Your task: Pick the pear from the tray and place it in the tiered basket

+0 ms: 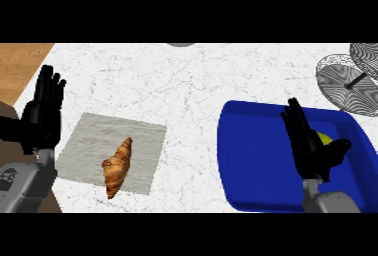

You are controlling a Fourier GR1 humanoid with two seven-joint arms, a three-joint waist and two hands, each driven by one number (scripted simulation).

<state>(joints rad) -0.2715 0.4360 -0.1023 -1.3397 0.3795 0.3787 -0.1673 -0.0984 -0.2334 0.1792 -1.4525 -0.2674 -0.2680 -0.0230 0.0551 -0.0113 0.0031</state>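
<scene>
Right robot hand point(310, 145) released, fingers straight, over blue tray point(255, 165), pear point(323, 138) at its 3 o'clock. Left robot hand point(43, 112) released, resting at table's point(184, 85) 9 o'clock edge.

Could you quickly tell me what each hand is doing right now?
Left hand: open, resting, holding nothing.
Right hand: open over the tray, beside the pear, not gripping.

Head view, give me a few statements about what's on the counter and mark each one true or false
1. The croissant lies on the grey cloth. True.
2. The right hand is over the blue tray. True.
3. The tray is red. False: it is blue.
4. The tiered basket stands at the view's left. False: it is at the upper right.
5. The left hand holds the croissant. False: it rests open at the left edge.
</scene>
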